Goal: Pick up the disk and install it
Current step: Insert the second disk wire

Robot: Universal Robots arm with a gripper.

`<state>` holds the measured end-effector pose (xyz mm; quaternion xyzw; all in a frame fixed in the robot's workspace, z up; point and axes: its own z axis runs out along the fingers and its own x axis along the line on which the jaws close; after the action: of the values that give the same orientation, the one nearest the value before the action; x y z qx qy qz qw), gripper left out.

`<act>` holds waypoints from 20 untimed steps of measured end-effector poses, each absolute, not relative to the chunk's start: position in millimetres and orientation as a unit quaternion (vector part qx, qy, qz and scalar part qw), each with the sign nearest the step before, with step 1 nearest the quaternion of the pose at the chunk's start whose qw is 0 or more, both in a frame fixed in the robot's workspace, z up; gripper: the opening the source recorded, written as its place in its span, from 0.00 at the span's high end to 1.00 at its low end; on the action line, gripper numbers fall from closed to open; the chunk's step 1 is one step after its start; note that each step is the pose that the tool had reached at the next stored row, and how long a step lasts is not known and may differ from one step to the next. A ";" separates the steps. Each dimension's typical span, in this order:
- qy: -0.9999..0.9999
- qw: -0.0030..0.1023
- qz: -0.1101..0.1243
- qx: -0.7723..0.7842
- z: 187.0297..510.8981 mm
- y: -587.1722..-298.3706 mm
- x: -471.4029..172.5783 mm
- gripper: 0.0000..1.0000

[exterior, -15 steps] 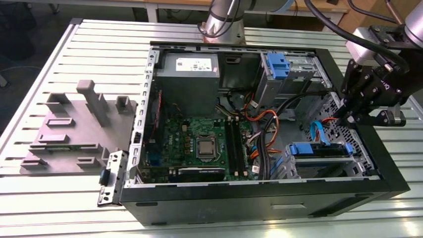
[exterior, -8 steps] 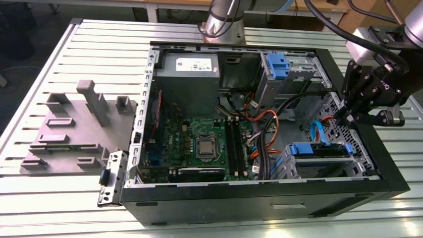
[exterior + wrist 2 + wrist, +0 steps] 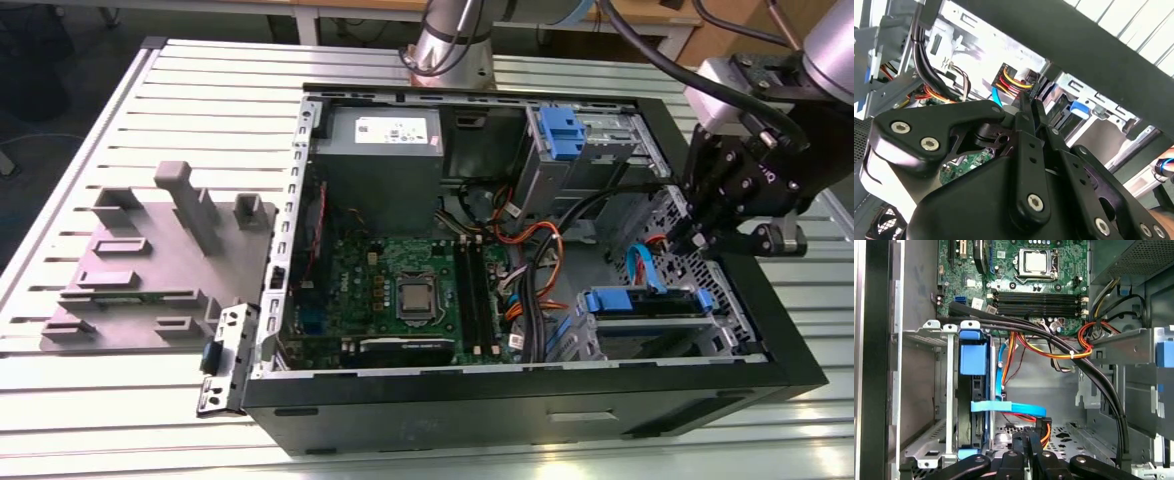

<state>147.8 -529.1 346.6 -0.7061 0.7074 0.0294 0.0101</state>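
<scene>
Disk [image 3: 645, 303] in computer case [image 3: 534, 415]; gripper [image 3: 697, 243] beside it.

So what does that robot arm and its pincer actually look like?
The arm is a silvery-grey tube with black cables trailing along it. Its pincer is matt black, built from flat, rounded metal links joined by silver screws.

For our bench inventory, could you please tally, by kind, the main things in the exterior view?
computer case: 1
power supply box: 1
blue drive-bay brackets: 2
grey fixture tray: 1
tool: 1
Total: 6
</scene>
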 end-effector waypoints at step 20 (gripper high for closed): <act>0.707 0.013 0.026 -0.706 346.6 -539.9 138.5 0.84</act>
<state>138.5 -539.9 346.6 -0.7062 0.7074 0.0258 0.0131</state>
